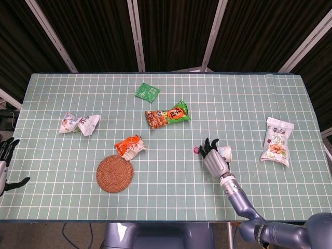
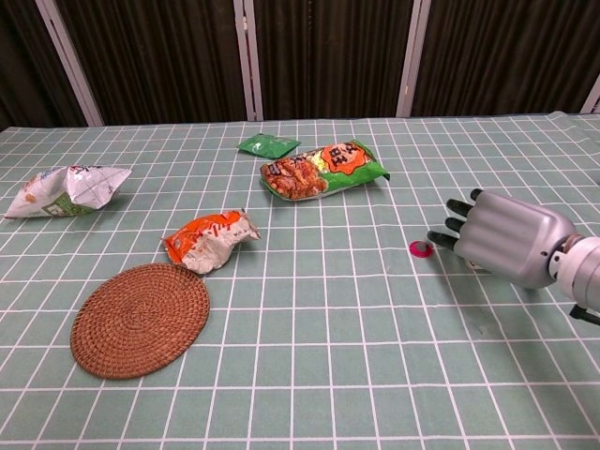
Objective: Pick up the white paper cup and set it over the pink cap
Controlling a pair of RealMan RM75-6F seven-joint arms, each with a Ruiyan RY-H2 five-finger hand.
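table [image 1: 270,93]: green grid cloth | backdrop: dark curtains [image 1: 171,31], metal poles [image 1: 136,33]
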